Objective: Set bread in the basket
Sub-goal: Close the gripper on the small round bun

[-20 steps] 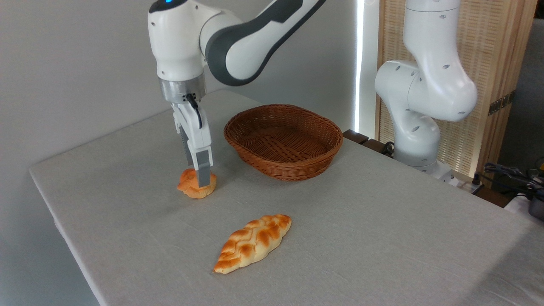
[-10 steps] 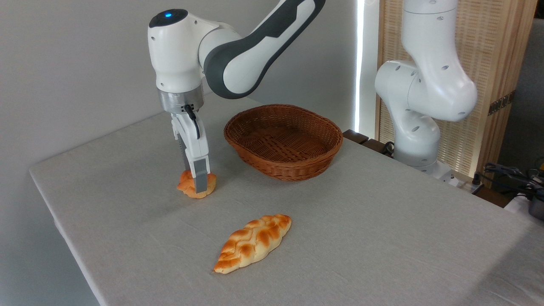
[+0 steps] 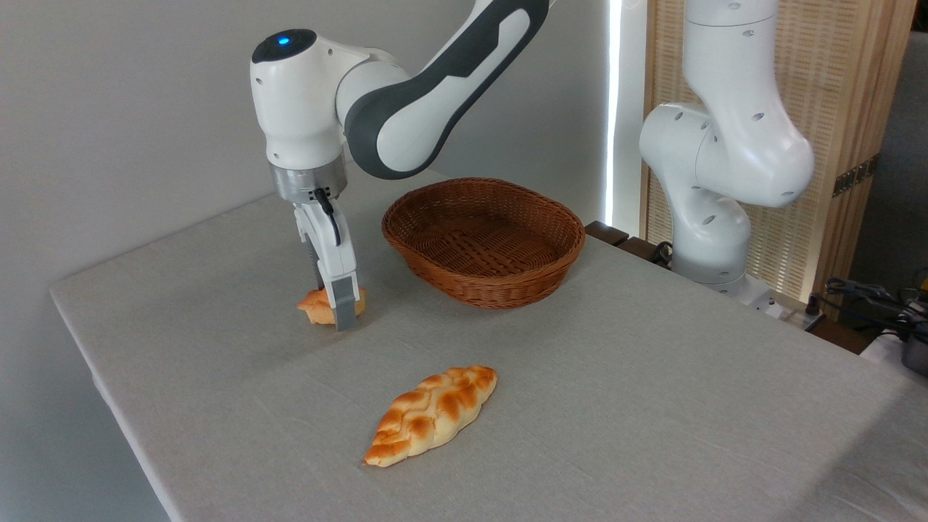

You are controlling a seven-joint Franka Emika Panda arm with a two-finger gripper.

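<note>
Basket (image 3: 483, 243) holding nothing; at its 9 o'clock, gripper (image 3: 335, 308) open around bread (image 3: 316, 307), largely hiding it.

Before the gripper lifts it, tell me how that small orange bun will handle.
The bun looks like bread, so it is probably soft and may deform rather than break. Being small, it is likely light. Its lobed, matte crust should give the fingers fair grip, though a soft body could slip.
</note>
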